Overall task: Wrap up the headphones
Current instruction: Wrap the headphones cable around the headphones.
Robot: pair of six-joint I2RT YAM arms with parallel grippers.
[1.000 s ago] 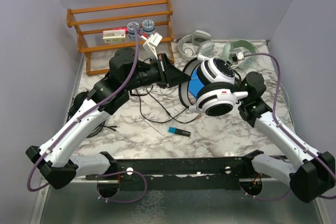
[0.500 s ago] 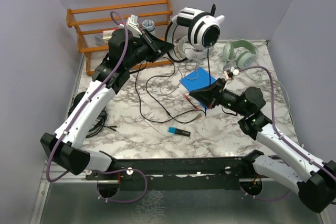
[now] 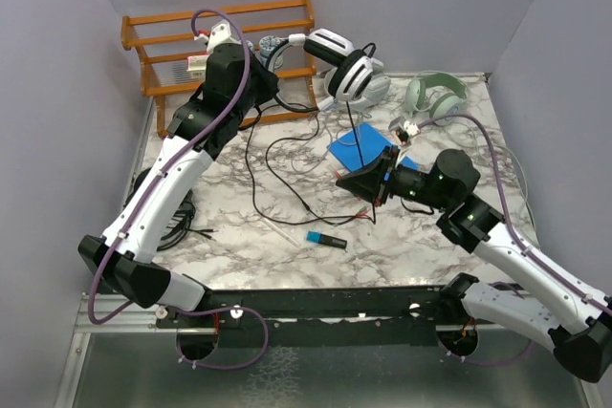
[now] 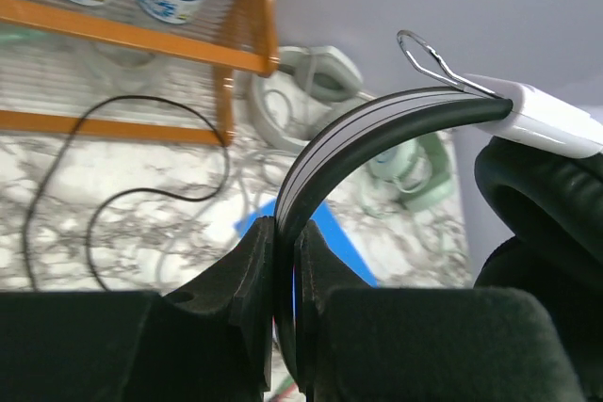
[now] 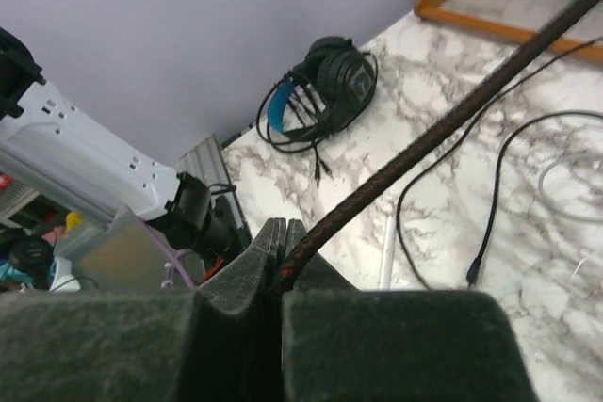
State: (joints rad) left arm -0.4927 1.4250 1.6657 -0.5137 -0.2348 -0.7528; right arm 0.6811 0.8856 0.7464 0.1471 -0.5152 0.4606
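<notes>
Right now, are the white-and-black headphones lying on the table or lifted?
Lifted: left gripper clamps the headphones' headband above the table.

I'm driving in a lab test cell: plain grey walls (image 3: 57, 45) box in a marble-print table (image 3: 239, 255), a black mounting rail (image 3: 325, 301) bolted along its near edge.

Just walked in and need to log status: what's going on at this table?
The left gripper is shut on the headband of the white-and-black headphones, holding them up near the wooden rack. The right gripper is shut on the braided cable that runs down from them, high over the table. The cable looks stretched out, not yet wound. A black-and-blue pair lies at the left edge.
</notes>
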